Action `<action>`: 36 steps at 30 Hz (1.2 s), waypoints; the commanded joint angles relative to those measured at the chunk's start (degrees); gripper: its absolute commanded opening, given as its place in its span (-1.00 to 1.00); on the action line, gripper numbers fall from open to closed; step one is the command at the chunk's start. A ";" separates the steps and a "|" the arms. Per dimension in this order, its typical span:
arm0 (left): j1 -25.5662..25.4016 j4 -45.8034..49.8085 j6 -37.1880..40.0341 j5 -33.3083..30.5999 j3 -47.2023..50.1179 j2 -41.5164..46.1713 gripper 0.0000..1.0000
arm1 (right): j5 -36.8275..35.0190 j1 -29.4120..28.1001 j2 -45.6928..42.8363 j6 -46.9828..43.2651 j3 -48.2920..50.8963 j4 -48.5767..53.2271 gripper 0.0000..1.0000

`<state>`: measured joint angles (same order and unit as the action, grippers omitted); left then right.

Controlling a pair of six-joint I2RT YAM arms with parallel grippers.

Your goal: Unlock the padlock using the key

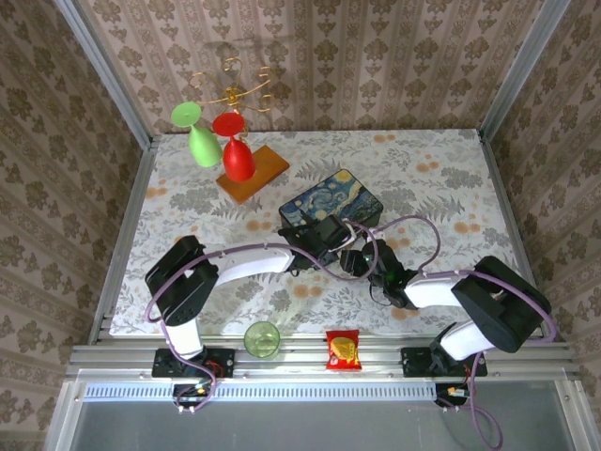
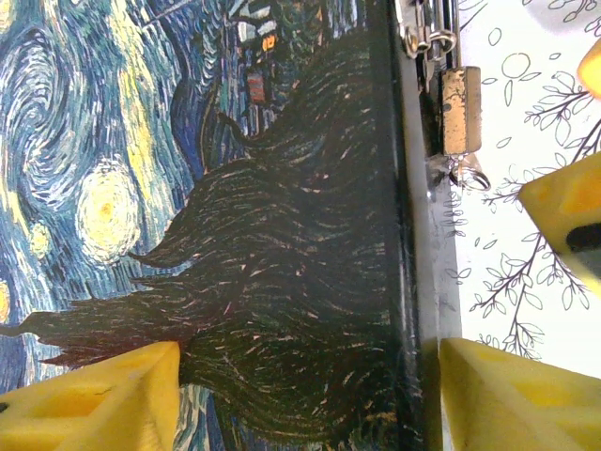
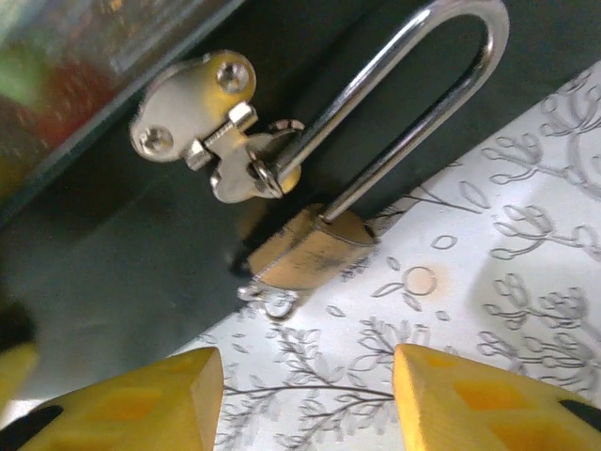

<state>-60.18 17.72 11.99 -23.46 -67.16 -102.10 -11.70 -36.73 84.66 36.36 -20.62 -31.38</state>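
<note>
Two grippers are working beside the painted blue box point(image 2: 188, 188). The padlock point(image 3: 310, 252) is hanging by its shackle point(image 3: 413, 103) from the hasp point(image 3: 202, 122), its brass body resting on the counter point(image 3: 526, 310). The key point(image 3: 268, 299) seems to be sitting in its base. The left gripper point(image 2: 310, 399) is straddling the box edge, jaws spread. The right gripper point(image 3: 305, 399) is hovering near the padlock, jaws spread, pinching nothing. Judging: the lock is rigid, smooth and likely to swing, and the key is thin and slippery. Pinching its head flat looks best.

White-and-black arms point(image 1: 254, 259), purple cables point(image 1: 413, 221), yellow-fingered hands point(image 3: 305, 399).
</note>
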 commanded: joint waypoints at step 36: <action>2.26 7.51 3.57 7.32 8.87 -1.66 0.05 | 16.37 10.57 18.02 2.72 2.71 -43.53 -0.62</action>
<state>-57.98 10.83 15.79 -19.35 -62.98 -99.66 -4.69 -27.24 102.63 34.26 -18.15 -69.52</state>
